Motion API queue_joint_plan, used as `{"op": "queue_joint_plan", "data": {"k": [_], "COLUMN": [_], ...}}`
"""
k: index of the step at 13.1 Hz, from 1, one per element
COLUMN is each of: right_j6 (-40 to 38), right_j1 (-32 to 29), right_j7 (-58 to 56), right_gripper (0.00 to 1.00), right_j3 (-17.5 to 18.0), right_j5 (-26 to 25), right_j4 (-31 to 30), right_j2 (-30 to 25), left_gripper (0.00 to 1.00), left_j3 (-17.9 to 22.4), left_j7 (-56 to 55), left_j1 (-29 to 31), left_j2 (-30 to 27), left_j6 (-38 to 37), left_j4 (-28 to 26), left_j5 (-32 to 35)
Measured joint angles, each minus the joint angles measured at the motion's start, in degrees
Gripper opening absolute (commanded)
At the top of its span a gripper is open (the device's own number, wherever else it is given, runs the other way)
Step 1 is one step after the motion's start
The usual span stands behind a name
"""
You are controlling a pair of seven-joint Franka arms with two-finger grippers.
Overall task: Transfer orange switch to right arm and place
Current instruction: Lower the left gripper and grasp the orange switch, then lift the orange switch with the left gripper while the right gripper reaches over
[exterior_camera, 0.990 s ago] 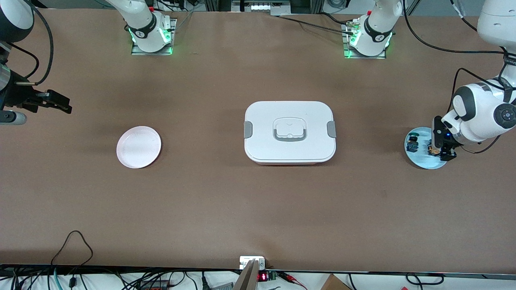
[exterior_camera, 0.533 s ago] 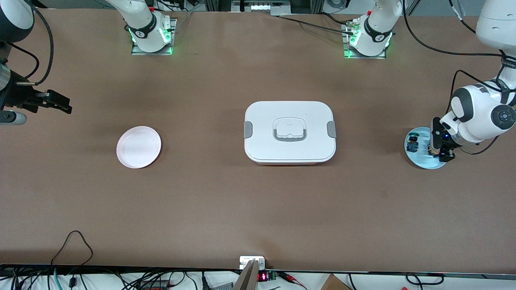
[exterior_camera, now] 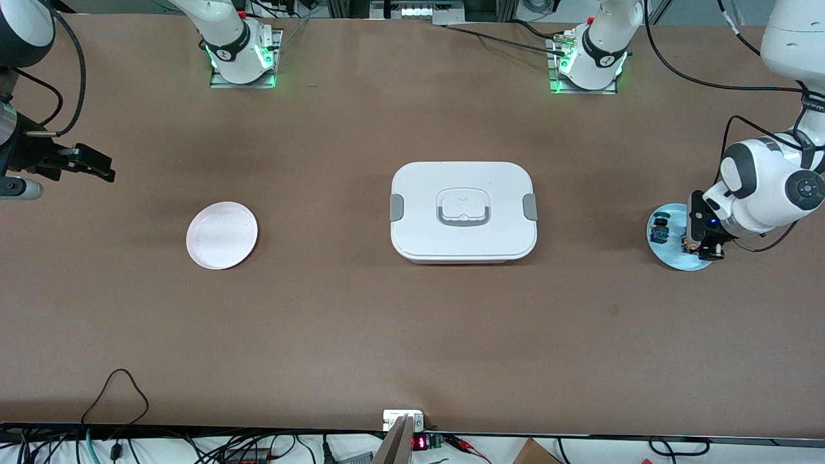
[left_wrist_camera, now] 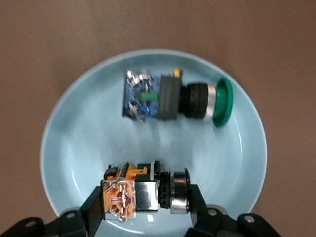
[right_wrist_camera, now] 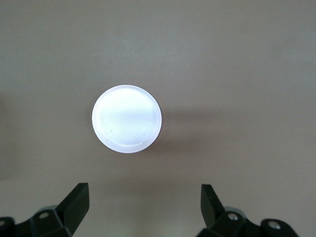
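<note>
Right arm (exterior_camera: 19, 38) waits at its own end of the table, raised above the tabletop (exterior_camera: 412, 335), upper link bent over and wrist turned so the right gripper (exterior_camera: 97, 169) points in toward the table's middle; in the front view it sits at the view's edge, clear of everything. Its wrist camera looks straight down on the pink plate (right_wrist_camera: 127, 119), which is bare, with the right gripper (right_wrist_camera: 143, 200) spread wide and nothing between its fingers (right_wrist_camera: 76, 200). The pink plate (exterior_camera: 222, 235) lies on the table toward the right arm's end, well apart from the white lidded box (exterior_camera: 463, 211) at the table's centre; the box's lid is on, grey clips at both short ends, grey handle flat on top. Toward the left arm's end stands the light blue plate (exterior_camera: 670, 258). Left arm (exterior_camera: 770, 187) comes down from above with elbow high and wrist folded steeply over this plate, left gripper (exterior_camera: 699, 241) pointing down into it. Left wrist view: left gripper (left_wrist_camera: 145, 197) is pinched onto the orange switch (left_wrist_camera: 143, 190), one finger (left_wrist_camera: 94, 210) against its orange block end, the other against its round black-and-silver end. The switch lies on its side on the light blue plate (left_wrist_camera: 74, 148); whether it has lifted off the plate's floor I cannot tell. Beside it on the same plate, apart from it, lies the blue-green switch (left_wrist_camera: 170, 96), also on its side, green button toward the rim.
</note>
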Motion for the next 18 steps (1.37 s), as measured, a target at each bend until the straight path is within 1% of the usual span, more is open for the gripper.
{"op": "queue_joint_plan", "data": {"k": [1,2,5,7,9,11,14,18], "right_j6": [0.01,0.02,0.02,0.03,0.03,0.03,0.04,0.02], "right_j1": [0.0,0.0,0.01,0.0,0.03,0.07,0.71,1.56], "right_j7": [0.0,0.0,0.0,0.0,0.0,0.0,0.0,0.0], "right_gripper": [1.0,1.0,1.0,1.0,1.0,1.0,1.0,1.0], "right_j3": [0.0,0.02,0.02,0.02,0.05,0.13,0.23,0.25], "right_j5": [0.0,0.0,0.01,0.01,0.02,0.02,0.01,0.01], "right_j4": [0.0,0.0,0.0,0.01,0.02,0.02,0.1,0.43], "right_j2": [0.0,0.0,0.0,0.0,0.0,0.0,0.0,0.0], "left_gripper": [0.0,0.0,0.0,0.0,0.0,0.0,0.0,0.0], "left_j3": [-0.85,-1.53,-4.45,-5.67,-5.99,-6.83,-10.34,-19.15], "left_j7": [-0.1,-0.07,0.72,1.15,4.44,8.66,10.75,10.91], "left_j1": [0.0,0.01,0.1,0.06,0.05,0.05,-0.02,0.09], "left_j2": [-0.29,-0.71,-2.7,-3.74,-3.73,-3.44,-3.38,-3.4], "left_j6": [-3.32,-8.19,-28.43,-39.46,-47.51,-53.02,-59.24,-61.02], "left_j4": [1.19,2.78,9.68,13.23,13.86,13.85,13.81,13.68], "left_j5": [-0.78,-2.66,-11.4,-20.62,-32.34,-42.72,-56.03,-69.09]}}
